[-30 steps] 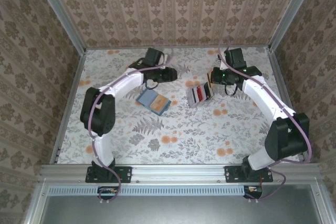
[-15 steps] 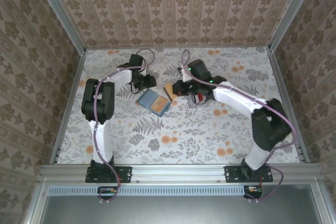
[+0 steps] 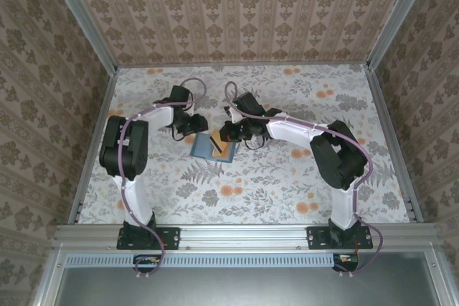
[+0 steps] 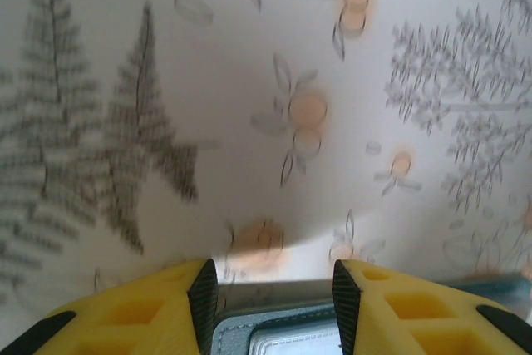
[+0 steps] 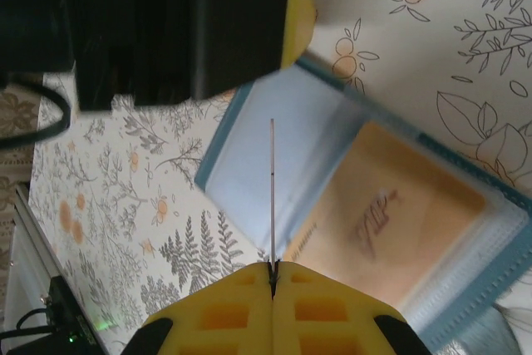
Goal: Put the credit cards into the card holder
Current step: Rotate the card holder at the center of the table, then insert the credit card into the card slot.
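The card holder (image 3: pixel 202 148) lies open on the table, teal outside, light blue and tan inside. My right gripper (image 3: pixel 224 134) hangs over it, shut on a thin tan credit card (image 3: pixel 215 142). In the right wrist view the credit card (image 5: pixel 272 197) shows edge-on as a fine line rising from my shut right gripper (image 5: pixel 273 270) over the fold of the card holder (image 5: pixel 249 155). My left gripper (image 3: pixel 192 125) is at the holder's far left corner. In the left wrist view my left gripper (image 4: pixel 270 276) stands partly open, with the holder's edge (image 4: pixel 274 334) between its fingers.
Patterned walls close in the flowered table (image 3: pixel 237 198) at the back and both sides. A metal rail (image 3: pixel 237 236) runs along the near edge by the arm bases. The right arm's forearm (image 3: pixel 294 128) stretches across the middle of the table.
The right arm has swung left from the right side to above the card holder, carrying a card. The left gripper has drawn left and nearer, onto the holder's far corner.
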### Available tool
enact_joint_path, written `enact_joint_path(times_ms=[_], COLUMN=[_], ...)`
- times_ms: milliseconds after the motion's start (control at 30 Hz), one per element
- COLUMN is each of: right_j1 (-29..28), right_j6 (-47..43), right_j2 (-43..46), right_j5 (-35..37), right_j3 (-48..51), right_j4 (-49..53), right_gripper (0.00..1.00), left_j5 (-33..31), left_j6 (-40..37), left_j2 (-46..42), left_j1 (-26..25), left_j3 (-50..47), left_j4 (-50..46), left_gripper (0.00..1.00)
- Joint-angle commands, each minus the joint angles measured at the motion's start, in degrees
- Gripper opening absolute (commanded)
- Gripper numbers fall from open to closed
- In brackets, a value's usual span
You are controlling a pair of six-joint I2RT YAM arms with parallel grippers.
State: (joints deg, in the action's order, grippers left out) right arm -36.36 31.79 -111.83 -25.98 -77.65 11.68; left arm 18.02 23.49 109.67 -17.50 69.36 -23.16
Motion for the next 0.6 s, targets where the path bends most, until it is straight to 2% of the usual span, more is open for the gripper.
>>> enact_joint_path(times_ms=[0, 233, 400, 567], right_j1=[0.5, 1.3, 1.4, 1.4], right_j6=[2.6, 4.9, 6.6, 8.6], right_j2=[-1.3, -1.0, -1.7, -3.2], right_j5=[0.9, -1.6, -2.5, -4.7], right_j3=[-0.1, 4.2, 6.6, 7.1], right_j4=[-0.3, -2.8, -5.1, -8.6], right_gripper=[0.01, 0.01, 0.01, 0.01], left_j5=[-1.3, -3.6, -3.1, -2.3], left_j6=[1.7, 2.9, 3.3, 4.2], left_j2=[-4.1, -10.7, -11.8, -12.8], left_j1=[-0.3, -0.3, -0.9, -1.3], left_j3=[-4.4, -9.8, -11.9, -15.8], left_j4=[-0.7, -0.7, -1.4, -0.6], left_gripper=[0.44, 0.44, 0.44, 0.38])
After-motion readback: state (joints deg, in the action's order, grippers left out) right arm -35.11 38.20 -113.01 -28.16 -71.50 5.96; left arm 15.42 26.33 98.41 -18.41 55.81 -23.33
